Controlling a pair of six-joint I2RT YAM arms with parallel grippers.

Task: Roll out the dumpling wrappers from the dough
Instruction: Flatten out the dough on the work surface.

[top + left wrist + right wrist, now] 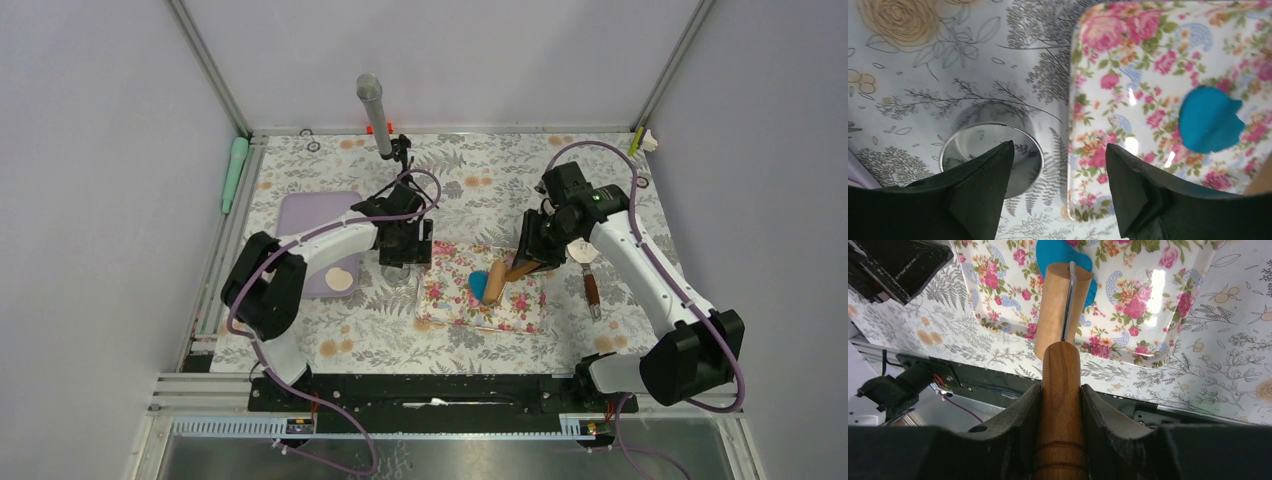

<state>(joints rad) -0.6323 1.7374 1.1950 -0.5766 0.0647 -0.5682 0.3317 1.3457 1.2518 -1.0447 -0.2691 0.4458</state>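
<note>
Left wrist: dough right of left hand (apart).

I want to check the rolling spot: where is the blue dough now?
In the top view the dough lies near the middle of the floral mat, beside the drum of the wooden roller that the right gripper holds.

One dough piece, one floral mat, one wooden roller, one metal ring.

walls: plain pale grey | corner posts: bare metal | tablecloth: grey leaf print
</note>
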